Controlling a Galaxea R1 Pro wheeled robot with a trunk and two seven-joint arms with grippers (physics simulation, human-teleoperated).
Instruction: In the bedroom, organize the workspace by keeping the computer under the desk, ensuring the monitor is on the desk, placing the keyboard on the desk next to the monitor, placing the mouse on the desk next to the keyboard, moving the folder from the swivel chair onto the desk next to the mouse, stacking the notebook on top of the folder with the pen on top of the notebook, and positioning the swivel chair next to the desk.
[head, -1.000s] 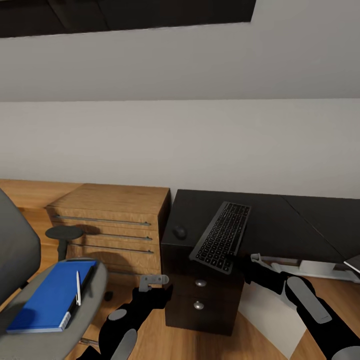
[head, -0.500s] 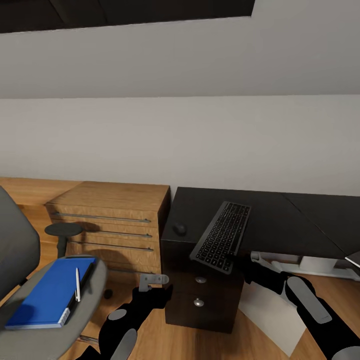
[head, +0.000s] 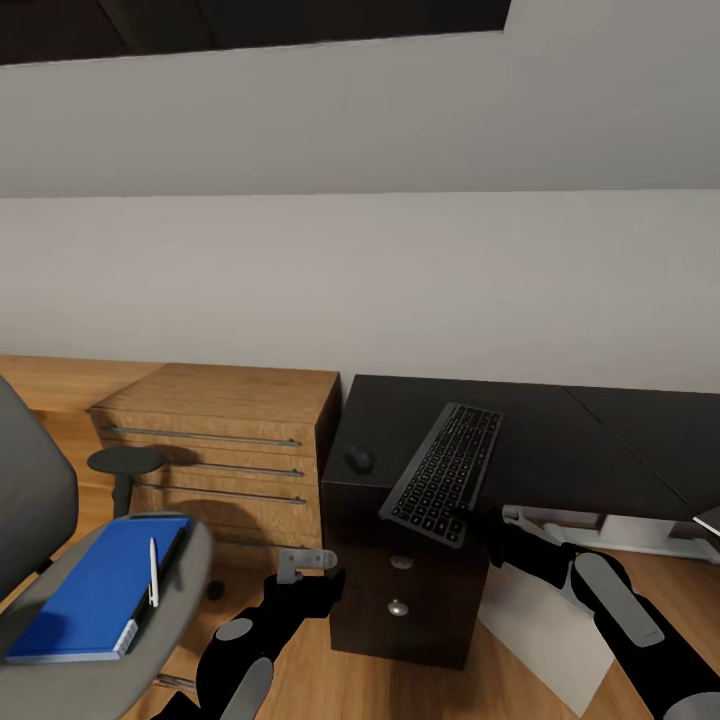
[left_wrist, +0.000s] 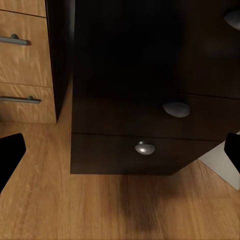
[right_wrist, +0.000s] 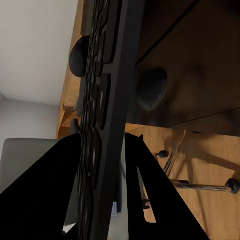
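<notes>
Wood floor (head: 300, 690), pale wall; at far left the swivel chair (head: 90, 650) carries the folder (head: 95, 590) with the pen (head: 154, 573) lying on it, then a wooden drawer chest (head: 230, 440), a dark cabinet (head: 400, 570) with round knobs, and the black bench (head: 600, 440) running right. Left end effector (head: 308, 563) hangs low before the cabinet front, fingers spread wide and holding nothing. Mouse (head: 359, 461) sits on the cabinet top just left of the keyboard (head: 442, 472), whose near end is clamped by the right end effector (head: 478, 522), tilted over the cabinet's edge.
</notes>
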